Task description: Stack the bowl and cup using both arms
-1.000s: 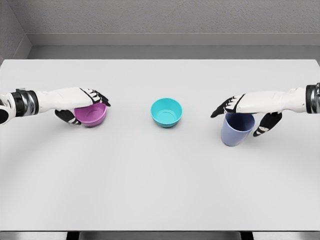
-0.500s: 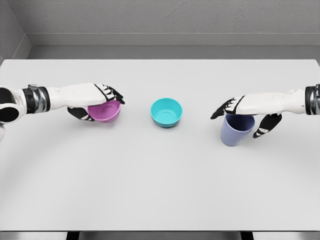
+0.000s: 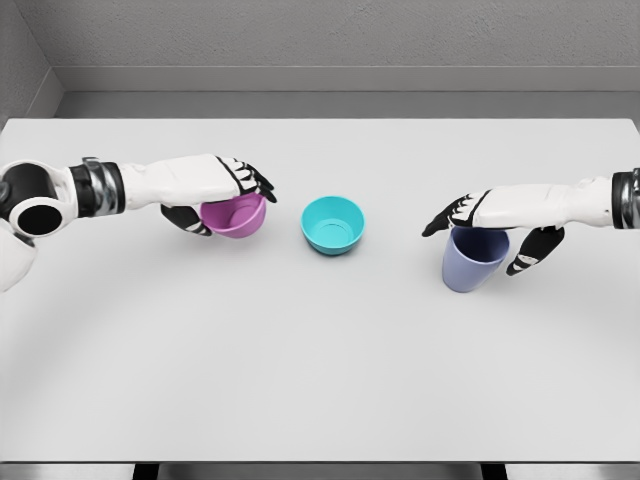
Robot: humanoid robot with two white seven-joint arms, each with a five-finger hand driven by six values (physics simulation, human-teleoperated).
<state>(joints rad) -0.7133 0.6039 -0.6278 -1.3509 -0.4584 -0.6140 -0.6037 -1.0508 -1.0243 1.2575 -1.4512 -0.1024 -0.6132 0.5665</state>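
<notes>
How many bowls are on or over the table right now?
2. The purple bowl is gripped in the left hand, left of center. The teal bowl sits free at the table's middle. Nothing seems hidden; the other vessel is a blue cup.

two bowls, purple bowl (image 3: pixel 238 215), teal bowl (image 3: pixel 333 224), one cup (image 3: pixel 472 258)

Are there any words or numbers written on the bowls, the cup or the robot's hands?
None: no words, numbers or signs can be read anywhere.
The purple bowl, teal bowl and blue cup are plain.
The left hand, right hand and table carry no writing either.
</notes>
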